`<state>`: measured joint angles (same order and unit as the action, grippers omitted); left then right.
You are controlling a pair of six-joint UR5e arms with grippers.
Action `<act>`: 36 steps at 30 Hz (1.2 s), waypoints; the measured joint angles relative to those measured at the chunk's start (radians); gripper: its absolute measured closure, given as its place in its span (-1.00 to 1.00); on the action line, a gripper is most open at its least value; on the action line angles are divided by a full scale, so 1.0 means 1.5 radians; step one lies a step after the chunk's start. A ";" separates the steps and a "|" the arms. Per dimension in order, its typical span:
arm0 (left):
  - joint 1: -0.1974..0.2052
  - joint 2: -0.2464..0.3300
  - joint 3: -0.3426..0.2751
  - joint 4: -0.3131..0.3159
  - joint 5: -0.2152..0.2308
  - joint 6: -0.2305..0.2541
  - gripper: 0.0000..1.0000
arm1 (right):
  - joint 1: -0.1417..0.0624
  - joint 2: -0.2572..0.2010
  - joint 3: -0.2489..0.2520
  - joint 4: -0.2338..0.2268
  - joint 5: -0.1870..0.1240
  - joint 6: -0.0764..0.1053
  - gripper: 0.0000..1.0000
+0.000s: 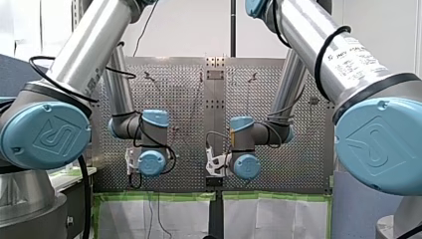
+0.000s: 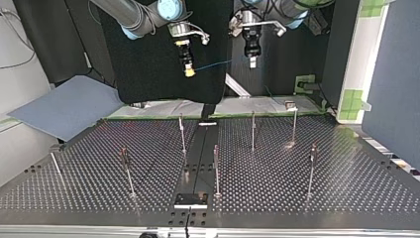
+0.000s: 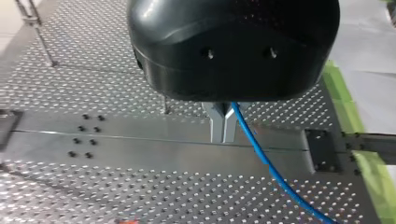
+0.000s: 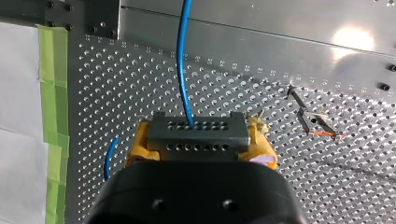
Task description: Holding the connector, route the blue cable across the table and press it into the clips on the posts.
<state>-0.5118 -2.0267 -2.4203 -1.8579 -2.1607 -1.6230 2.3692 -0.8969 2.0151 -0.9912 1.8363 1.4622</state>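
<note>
In the right wrist view my right gripper [image 4: 198, 142] has its yellow pads [image 4: 140, 144] shut on a dark grey connector [image 4: 198, 133]. The blue cable [image 4: 182, 60] leaves the connector and runs ahead over the table. In the left wrist view my left gripper [image 3: 223, 128] has its metal fingers shut on the blue cable [image 3: 261, 156], which trails away beside it. In the top view both grippers hang high above the table's far edge: my right gripper [image 2: 188, 69] at the left, my left gripper [image 2: 252, 60] at the right. The cable [image 2: 213, 64] spans between them. Several thin posts [image 2: 182, 134] stand on the table below.
More posts [image 2: 252, 130] [image 2: 312, 168] are spread over the perforated table [image 2: 346, 188]. A smooth rail [image 2: 198, 158] runs down its middle to a black block [image 2: 190, 200]. A blue-grey sheet [image 2: 64, 106] lies at the top view's left. Green tape [image 4: 51, 93] edges the table.
</note>
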 joint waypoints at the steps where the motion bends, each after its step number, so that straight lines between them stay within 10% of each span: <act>1: 0.000 0.005 -0.005 0.005 0.000 0.000 1.00 | 0.000 0.000 0.000 0.000 0.000 0.000 1.00; 21: 0.002 0.057 -0.090 0.032 0.000 0.000 1.00 | 0.001 0.000 -0.001 0.001 0.001 -0.001 1.00; 29: 0.005 0.088 -0.075 0.002 -0.002 -0.002 1.00 | 0.036 -0.032 -0.036 0.036 0.030 0.003 1.00; 36: 0.035 0.127 -0.045 -0.036 -0.032 0.012 1.00 | 0.061 -0.075 -0.079 0.079 0.004 0.028 1.00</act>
<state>-0.4591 -1.8359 -2.4883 -1.9121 -2.2084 -1.6054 2.4612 -1.0093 1.8967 -0.8728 1.8429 1.5041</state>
